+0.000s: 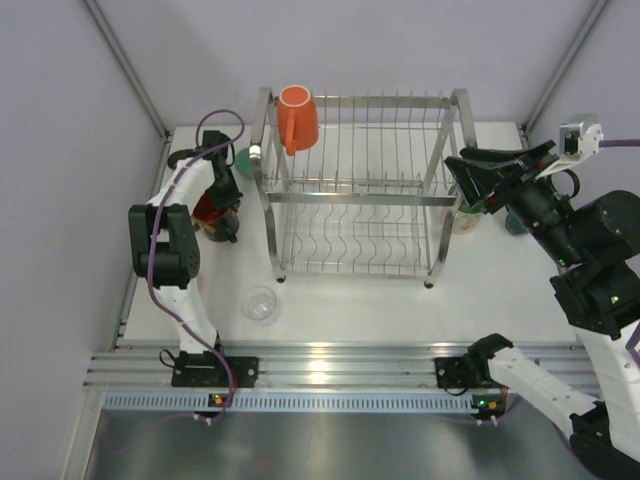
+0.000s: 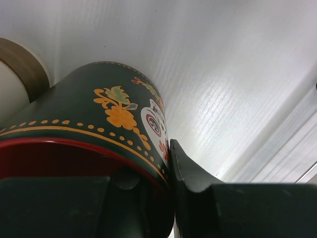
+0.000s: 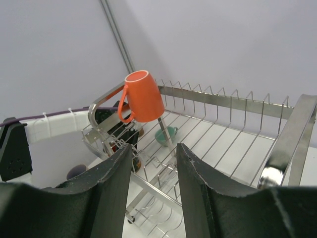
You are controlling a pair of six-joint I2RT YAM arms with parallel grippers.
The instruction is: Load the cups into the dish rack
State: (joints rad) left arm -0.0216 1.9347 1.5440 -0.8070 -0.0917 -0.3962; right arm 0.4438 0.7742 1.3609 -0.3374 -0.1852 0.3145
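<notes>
My left gripper is shut on the rim of the large black patterned mug, one finger inside its red interior and one outside; it is left of the dish rack, and the mug shows red from above. An orange cup hangs upside down on the rack's top back-left corner and shows in the right wrist view. My right gripper is open and empty, high by the rack's right end; in the right wrist view it looks across the rack.
A teal cup sits behind the rack's left end, also in the right wrist view. A clear cup stands in front of the rack. A brown-cream paper cup is beside the mug. A green cup stands by the rack's right post.
</notes>
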